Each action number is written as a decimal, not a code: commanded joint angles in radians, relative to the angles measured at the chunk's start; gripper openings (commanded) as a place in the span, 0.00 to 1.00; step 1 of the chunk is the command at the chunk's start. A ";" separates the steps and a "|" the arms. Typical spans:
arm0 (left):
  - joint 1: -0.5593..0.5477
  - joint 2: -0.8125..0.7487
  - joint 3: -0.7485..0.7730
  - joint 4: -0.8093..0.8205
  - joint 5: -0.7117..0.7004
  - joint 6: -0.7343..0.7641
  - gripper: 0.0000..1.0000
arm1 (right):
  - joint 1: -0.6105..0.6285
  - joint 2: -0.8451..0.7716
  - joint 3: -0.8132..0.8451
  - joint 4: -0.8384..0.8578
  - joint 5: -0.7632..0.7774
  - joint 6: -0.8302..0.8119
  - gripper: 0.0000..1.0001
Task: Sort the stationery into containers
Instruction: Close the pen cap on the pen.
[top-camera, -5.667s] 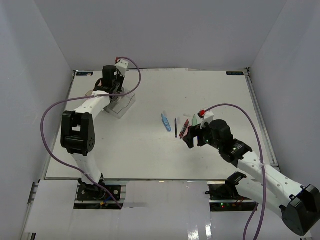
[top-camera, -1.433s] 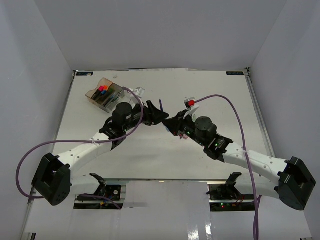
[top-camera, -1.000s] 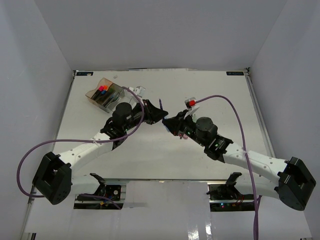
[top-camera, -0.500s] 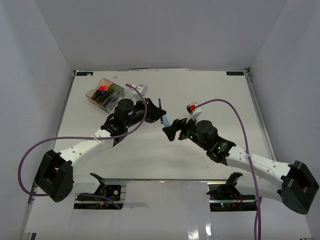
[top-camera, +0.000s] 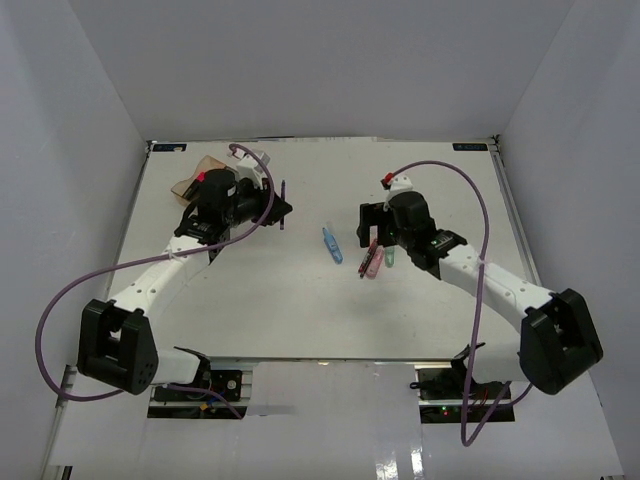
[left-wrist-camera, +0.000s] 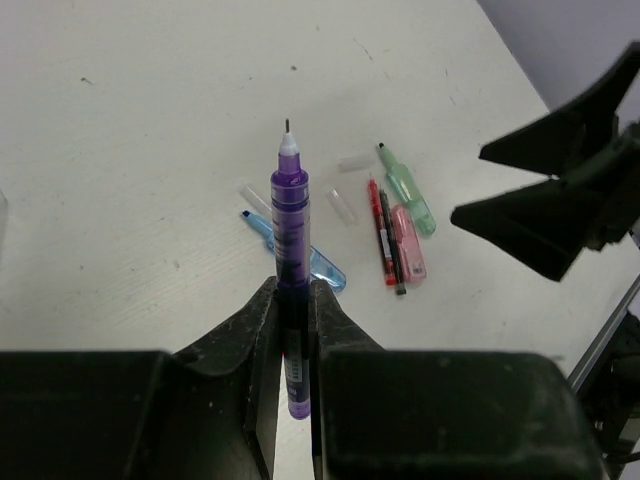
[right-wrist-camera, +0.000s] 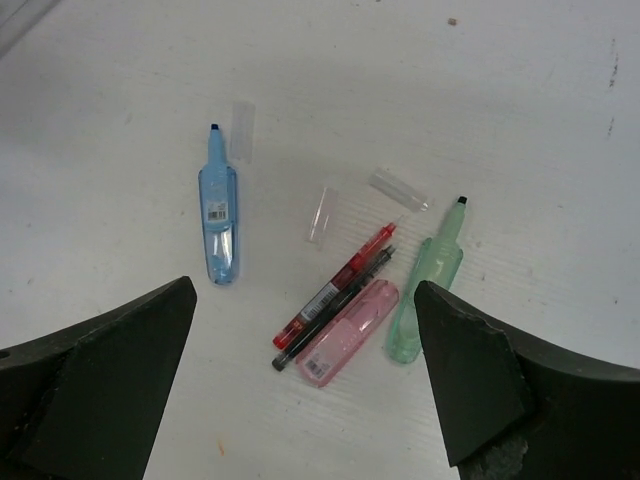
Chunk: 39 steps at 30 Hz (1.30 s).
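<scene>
While the left gripper (left-wrist-camera: 292, 300) clamps a purple pen (left-wrist-camera: 290, 215), the right gripper (right-wrist-camera: 302, 300) hangs with jaws wide apart. Beneath it lie a blue marker (right-wrist-camera: 218, 225) and a pink marker (right-wrist-camera: 348, 332).

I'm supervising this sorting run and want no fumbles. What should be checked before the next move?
1. Left tool shut on purple pen: ok.
2. Free compartment in organiser tray: cannot tell, the left arm covers most of it.
3. Right tool open above the loose stationery: ok.
4. Red pen, black pen and pink highlighter apart enough for a single pick: not ok, they lie touching.
5. Blue highlighter lying alone: ok.
</scene>
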 joint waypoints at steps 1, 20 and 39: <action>-0.004 -0.060 -0.027 -0.029 0.053 0.100 0.05 | -0.032 0.106 0.126 -0.103 -0.037 -0.085 0.97; -0.004 -0.068 -0.074 -0.029 -0.001 0.136 0.06 | -0.138 0.502 0.423 -0.267 -0.200 -0.374 0.79; -0.006 -0.068 -0.069 -0.032 0.037 0.136 0.06 | -0.170 0.700 0.611 -0.384 -0.255 -0.671 0.61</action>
